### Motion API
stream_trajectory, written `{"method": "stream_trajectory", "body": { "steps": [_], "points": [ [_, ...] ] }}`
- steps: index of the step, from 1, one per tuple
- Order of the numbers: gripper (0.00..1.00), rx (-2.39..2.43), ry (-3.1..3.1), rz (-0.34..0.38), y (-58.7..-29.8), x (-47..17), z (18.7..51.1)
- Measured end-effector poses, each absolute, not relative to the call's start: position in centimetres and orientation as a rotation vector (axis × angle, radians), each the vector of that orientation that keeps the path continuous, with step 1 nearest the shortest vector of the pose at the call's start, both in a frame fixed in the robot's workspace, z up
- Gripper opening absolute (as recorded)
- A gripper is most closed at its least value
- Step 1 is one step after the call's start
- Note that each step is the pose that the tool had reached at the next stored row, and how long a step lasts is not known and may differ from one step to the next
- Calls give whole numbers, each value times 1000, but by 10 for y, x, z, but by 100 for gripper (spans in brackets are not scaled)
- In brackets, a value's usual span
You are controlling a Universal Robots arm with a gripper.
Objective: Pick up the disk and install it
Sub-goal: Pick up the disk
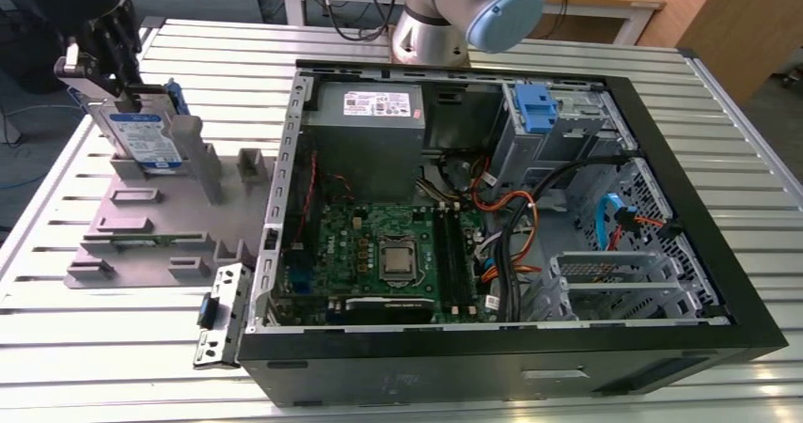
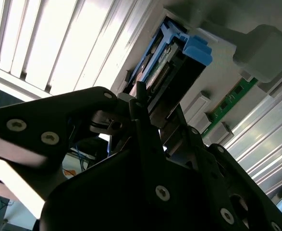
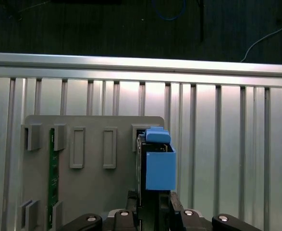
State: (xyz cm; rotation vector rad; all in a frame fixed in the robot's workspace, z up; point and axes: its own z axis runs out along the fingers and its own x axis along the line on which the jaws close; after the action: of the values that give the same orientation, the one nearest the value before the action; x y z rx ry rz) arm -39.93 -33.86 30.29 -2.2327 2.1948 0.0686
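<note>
We have the gripper (image 1: 123, 92) sitting over the top edge of the disk (image 1: 146, 139), which stands upright in an end slot of the grey fixture (image 1: 150, 230), and it is clamped in the jaws, but a crooked lift could jam the blue carrier (image 3: 160, 171) there.

The disk (image 1: 149, 139) stands on edge in the rack (image 1: 132, 244) on the table (image 1: 101, 348), at the exterior view's left of the computer case (image 1: 477, 376), beneath my gripper (image 1: 119, 89).
</note>
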Motion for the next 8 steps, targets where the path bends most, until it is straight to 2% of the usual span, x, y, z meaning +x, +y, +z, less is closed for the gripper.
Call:
{"method": "stream_trajectory", "body": {
  "steps": [8],
  "points": [
    [35,-2170,2255,68,-339,-399,303]
  ]
}}
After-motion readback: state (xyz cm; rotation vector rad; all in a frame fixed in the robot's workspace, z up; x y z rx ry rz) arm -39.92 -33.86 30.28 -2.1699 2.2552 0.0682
